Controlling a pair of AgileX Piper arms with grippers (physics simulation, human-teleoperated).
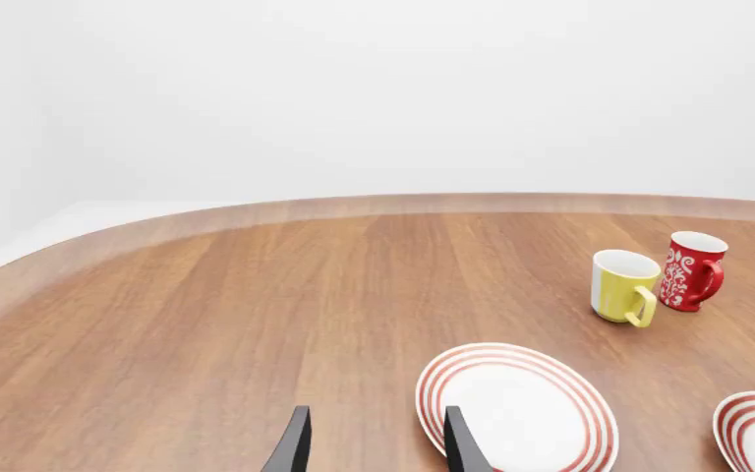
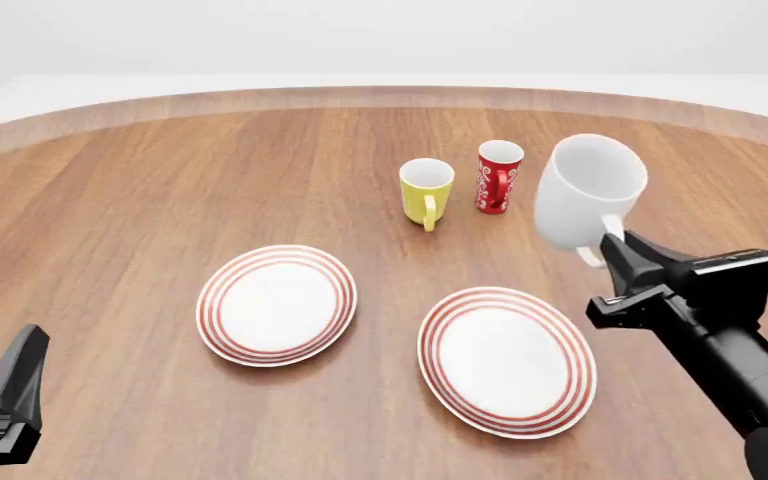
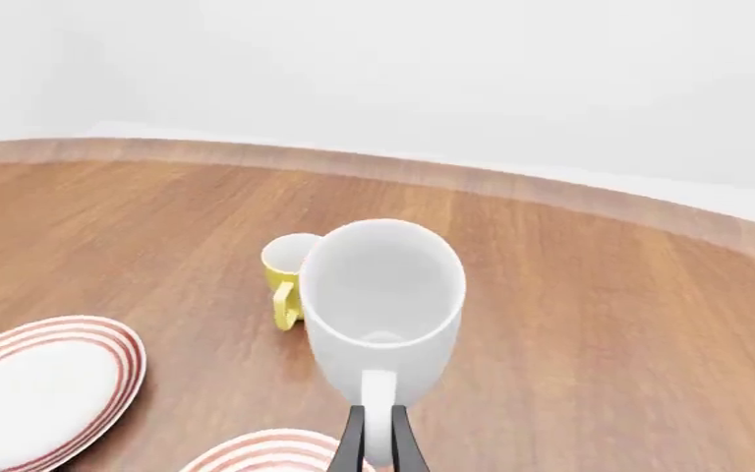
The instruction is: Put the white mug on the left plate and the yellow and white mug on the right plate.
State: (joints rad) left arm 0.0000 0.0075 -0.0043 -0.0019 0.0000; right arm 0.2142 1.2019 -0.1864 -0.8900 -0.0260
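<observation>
The right gripper point(image 3: 375, 433) pinches the loop handle of the large plain white ceramic mug point(image 2: 587, 192), lifted above the wooden table point(image 2: 131, 200); the left gripper point(image 1: 375, 442) hangs spread and unladen

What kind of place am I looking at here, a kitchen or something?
Probably not a real kitchen: it looks like a computer-made tabletop scene. A bare wooden table sits against blank white surroundings, set only with mugs and two red-ringed plates, while the right hand holds the white mug by its handle.
</observation>
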